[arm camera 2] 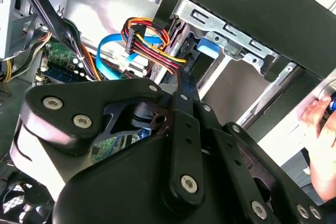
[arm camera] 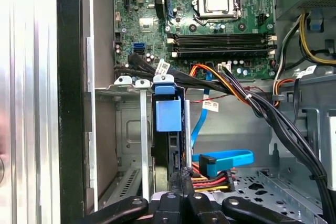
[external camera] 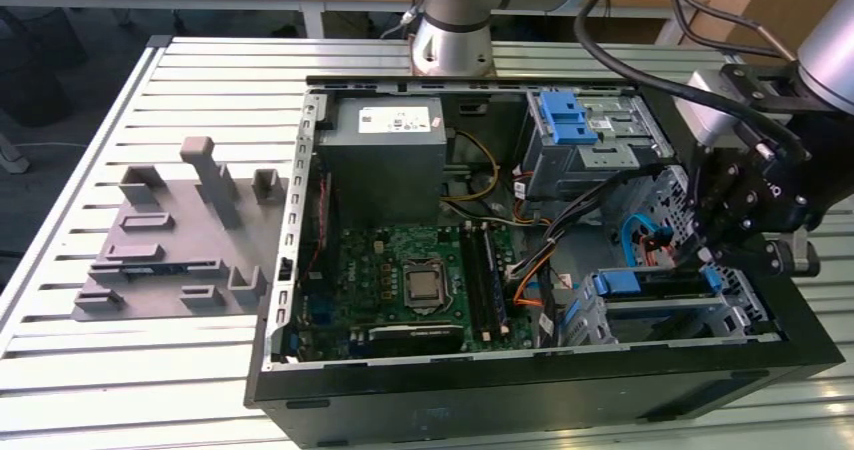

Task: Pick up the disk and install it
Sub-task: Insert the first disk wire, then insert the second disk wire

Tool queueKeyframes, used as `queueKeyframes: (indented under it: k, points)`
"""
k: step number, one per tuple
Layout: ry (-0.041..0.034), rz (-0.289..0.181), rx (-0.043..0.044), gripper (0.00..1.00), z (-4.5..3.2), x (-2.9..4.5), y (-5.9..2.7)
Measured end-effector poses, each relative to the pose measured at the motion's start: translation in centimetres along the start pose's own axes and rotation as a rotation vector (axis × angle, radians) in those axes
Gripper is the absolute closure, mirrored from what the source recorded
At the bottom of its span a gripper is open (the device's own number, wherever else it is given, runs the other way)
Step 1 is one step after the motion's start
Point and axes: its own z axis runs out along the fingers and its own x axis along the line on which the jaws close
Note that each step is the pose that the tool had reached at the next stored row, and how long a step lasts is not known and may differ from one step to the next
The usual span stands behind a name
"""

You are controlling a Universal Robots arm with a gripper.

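The disk (external camera: pixel 654 284), edged by its blue carrier frame, sits in the lower drive bay at the near corner of the open computer case on the exterior view's right. In the first wrist view the disk (arm camera: pixel 169 114) stands edge-on in the bay slot, its blue tab showing. My gripper (external camera: pixel 707 255) hangs just over that bay. Its fingers are shut together, with the gripper (arm camera: pixel 181 178) tip right at the disk's near edge; I cannot tell whether it touches. In the second wrist view the gripper (arm camera 2: pixel 182 85) points at the blue tab (arm camera 2: pixel 208 45).
Red, yellow and black power cables (arm camera: pixel 210 179) and a blue data cable (arm camera: pixel 226 158) lie close to the fingers. The case also holds a grey power supply (external camera: pixel 387 155), motherboard (external camera: pixel 407 280) and upper drive cage (external camera: pixel 581 130). A grey fixture (external camera: pixel 174 240) lies on the slatted table. A person's hand (arm camera 2: pixel 321 129) is outside the case.
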Motion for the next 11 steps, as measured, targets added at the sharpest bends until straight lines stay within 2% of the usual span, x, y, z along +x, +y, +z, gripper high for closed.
queueKeyframes:
  k: [11]
  points:
    - [-0.0003, 0.0, 0.0004, 0.89, -0.6, 0.0, 0.05]
